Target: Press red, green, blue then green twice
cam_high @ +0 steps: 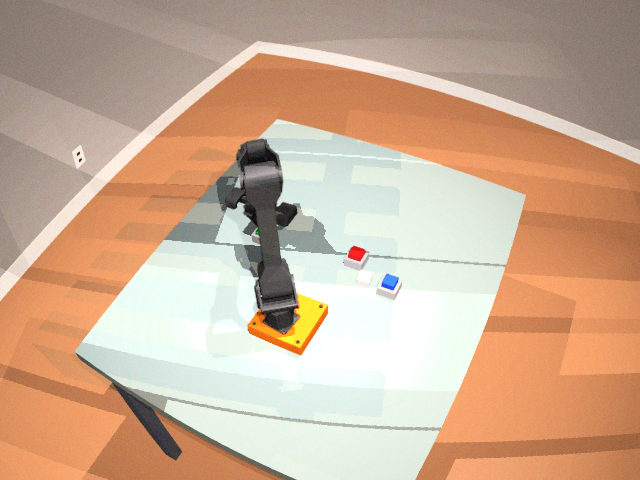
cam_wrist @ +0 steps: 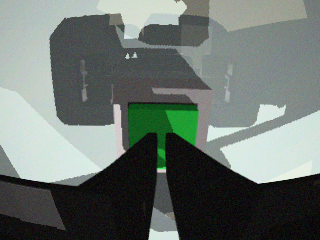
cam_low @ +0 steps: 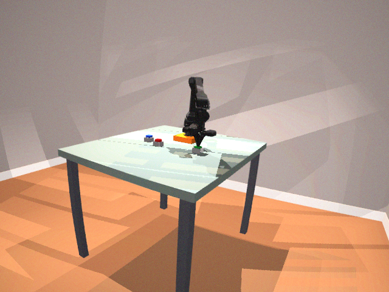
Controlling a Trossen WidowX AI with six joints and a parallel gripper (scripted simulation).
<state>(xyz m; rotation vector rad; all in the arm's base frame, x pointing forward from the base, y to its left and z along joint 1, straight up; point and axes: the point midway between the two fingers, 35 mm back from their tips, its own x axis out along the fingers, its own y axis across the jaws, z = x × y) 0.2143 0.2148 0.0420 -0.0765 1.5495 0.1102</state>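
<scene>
Top view: the arm mostly hides the green button [cam_high: 255, 235]; only a sliver peeks out under the forearm, with the red button [cam_high: 356, 253] and blue button [cam_high: 389, 282] well off to the side.

Exterior view: the tool [cam_low: 198, 142] points straight down, its tip right at the green cap on the desk [cam_low: 132, 163].

Wrist view: the fingers are clenched on nothing, just 1 thin slit, and the cap sits dead ahead. It's a stiff, sprung cap, so I'd push square on its middle, no grabbing needed.
</scene>
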